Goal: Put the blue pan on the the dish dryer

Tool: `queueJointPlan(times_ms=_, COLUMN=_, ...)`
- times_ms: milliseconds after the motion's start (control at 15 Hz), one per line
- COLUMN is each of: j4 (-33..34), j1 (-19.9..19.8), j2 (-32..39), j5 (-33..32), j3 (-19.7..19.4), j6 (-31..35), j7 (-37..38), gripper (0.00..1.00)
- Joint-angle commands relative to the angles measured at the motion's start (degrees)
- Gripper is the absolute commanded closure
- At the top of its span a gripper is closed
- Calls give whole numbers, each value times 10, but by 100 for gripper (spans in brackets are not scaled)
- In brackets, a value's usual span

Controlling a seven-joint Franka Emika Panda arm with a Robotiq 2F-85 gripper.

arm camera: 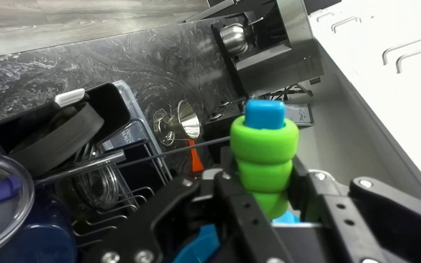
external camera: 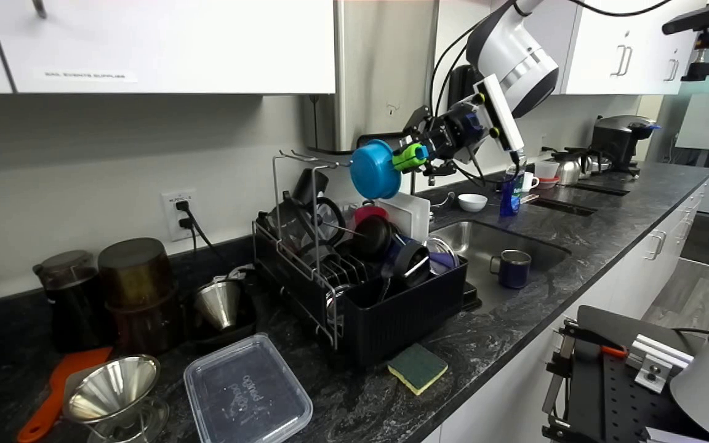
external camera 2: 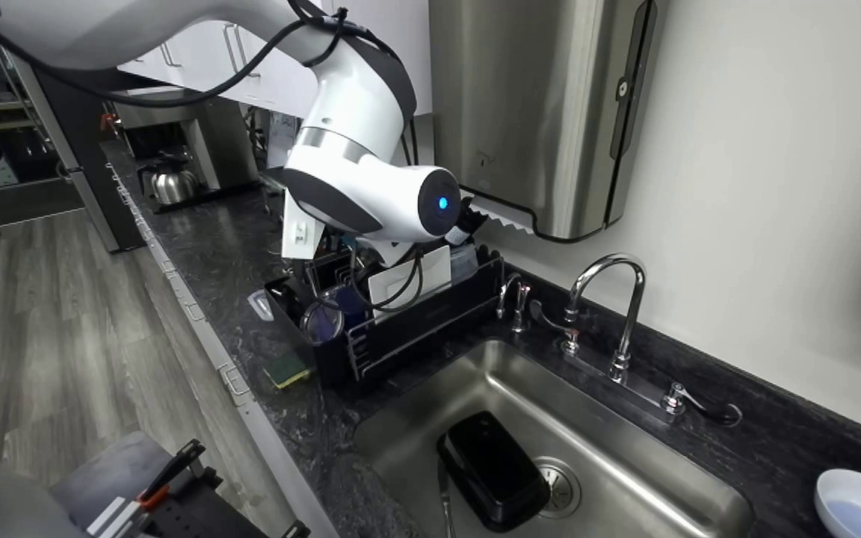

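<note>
The blue pan hangs in the air, tipped on its side, over the wire top rail of the dish dryer. My gripper is closed around its green handle. In the wrist view the black fingers of the gripper press that green handle from both sides, and a bit of the blue pan shows below them. The black dish dryer stands beside the sink, full of dishes. In that exterior view the arm hides pan and gripper.
A white board, a red bowl and dark pots crowd the rack. A steel dispenser hangs on the wall close to the arm. The sink holds a black container. A sponge and a clear container lie in front.
</note>
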Motion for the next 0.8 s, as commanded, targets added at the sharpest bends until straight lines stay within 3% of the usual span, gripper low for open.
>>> queueJointPlan(times_ms=0, j4=12, j1=-12, j2=18, j5=13, j3=5, j6=4, j7=15, gripper=92)
queueJointPlan(times_ms=733, j4=18, j1=-25, j2=42, j5=13, j3=-2, j6=-8, j7=49, gripper=92)
